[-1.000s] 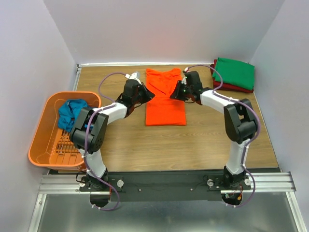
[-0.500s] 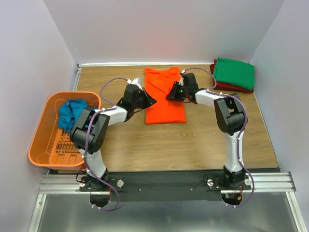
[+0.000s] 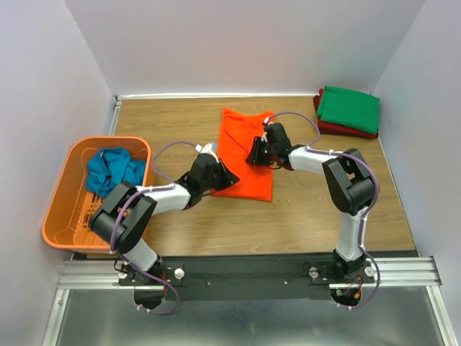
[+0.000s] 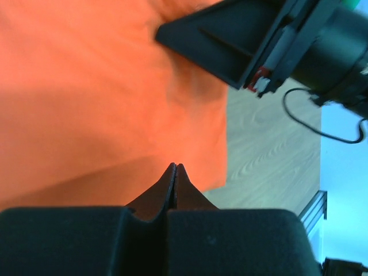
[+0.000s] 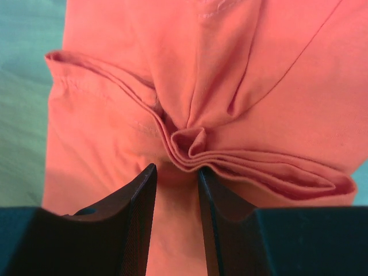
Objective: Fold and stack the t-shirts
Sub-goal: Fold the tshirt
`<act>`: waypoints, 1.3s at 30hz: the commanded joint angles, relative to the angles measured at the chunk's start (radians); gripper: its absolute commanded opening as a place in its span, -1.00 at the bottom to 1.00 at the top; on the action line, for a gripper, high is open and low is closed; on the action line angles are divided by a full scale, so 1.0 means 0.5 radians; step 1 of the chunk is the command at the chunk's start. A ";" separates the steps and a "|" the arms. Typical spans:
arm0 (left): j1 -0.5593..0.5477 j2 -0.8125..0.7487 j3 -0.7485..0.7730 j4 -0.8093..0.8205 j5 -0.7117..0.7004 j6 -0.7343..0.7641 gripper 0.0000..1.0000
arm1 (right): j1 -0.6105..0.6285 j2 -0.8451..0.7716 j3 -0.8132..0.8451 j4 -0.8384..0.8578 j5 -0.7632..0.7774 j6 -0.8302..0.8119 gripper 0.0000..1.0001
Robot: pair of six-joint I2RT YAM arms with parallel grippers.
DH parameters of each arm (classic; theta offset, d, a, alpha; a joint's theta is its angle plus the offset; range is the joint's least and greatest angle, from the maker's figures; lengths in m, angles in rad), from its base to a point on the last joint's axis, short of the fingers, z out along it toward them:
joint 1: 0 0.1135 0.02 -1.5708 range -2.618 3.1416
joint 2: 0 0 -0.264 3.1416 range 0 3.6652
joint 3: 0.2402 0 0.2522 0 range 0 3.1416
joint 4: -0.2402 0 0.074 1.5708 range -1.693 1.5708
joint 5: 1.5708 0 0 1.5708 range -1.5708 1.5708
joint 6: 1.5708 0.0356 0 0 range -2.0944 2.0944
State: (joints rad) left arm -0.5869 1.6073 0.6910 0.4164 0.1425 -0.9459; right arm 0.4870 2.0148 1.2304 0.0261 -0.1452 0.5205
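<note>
The bright orange t-shirt [image 3: 239, 144] lies folded lengthways at mid-table, slightly tilted, its near edge towards the arms. My left gripper [image 3: 227, 178] sits at its near left edge, jaws pressed shut [image 4: 175, 166] with the orange cloth [image 4: 86, 86] drawn to a crease at the tips. Over the shirt's right side my right gripper [image 3: 253, 158] stands open [image 5: 175, 170], and a bunched fold of the shirt [image 5: 190, 144] lies just beyond its tips. A green t-shirt [image 3: 351, 108] is folded on top of a dark red one [image 3: 346, 132] at the far right. The teal-blue one [image 3: 112, 170] is crumpled in the basket.
An orange plastic basket [image 3: 57, 210] stands at the left table edge. Purple-white walls close the table in on three sides. The two arms reach inward and their grippers are close together over the shirt. Bare wood shows in front of the shirt.
The left gripper has pulled towards the near side and the orange shirt has slid and tilted with it. The right gripper followed nearer and its jaws have widened.
</note>
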 commanded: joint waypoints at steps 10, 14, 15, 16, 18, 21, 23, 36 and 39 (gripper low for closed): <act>-0.253 -0.576 -0.452 -0.066 -0.497 -0.302 -1.00 | 0.358 -0.259 -0.697 -0.457 0.272 -0.066 -0.15; -0.289 -0.503 -0.410 -0.118 -0.484 -0.234 -1.00 | 0.358 -0.433 -0.789 -0.457 0.281 -0.020 -0.12; -0.305 -0.460 -0.397 -0.124 -0.481 -0.231 -1.00 | 0.358 -0.470 -0.795 -0.460 0.336 0.008 -0.08; -0.329 -0.435 -0.394 -0.130 -0.478 -0.234 -1.00 | 0.358 -0.522 -0.792 -0.460 0.336 0.020 -0.06; -0.418 -0.365 -0.382 -0.164 -0.481 -0.259 -1.00 | 0.355 -0.651 -0.765 -0.469 0.324 0.045 0.01; -0.516 -0.322 -0.367 -0.231 -0.524 -0.305 -1.00 | 0.348 -0.826 -0.734 -0.485 0.312 0.048 0.08; -0.599 -0.319 -0.367 -0.250 -0.567 -0.326 -1.00 | 0.327 -0.903 -0.712 -0.512 0.348 0.054 0.12; -0.851 -0.267 -0.394 -0.290 -0.592 -0.492 -1.00 | 0.134 -0.842 -0.737 -0.657 0.539 0.014 0.11; -0.894 -0.218 -0.370 -0.284 -0.589 -0.504 -1.00 | 0.127 -0.729 -0.731 -0.629 0.563 0.002 0.11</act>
State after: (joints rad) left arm -1.0115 1.4700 0.4843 0.2882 -0.1074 -1.1736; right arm 0.5560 1.5879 0.8757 -0.2649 0.0872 0.5320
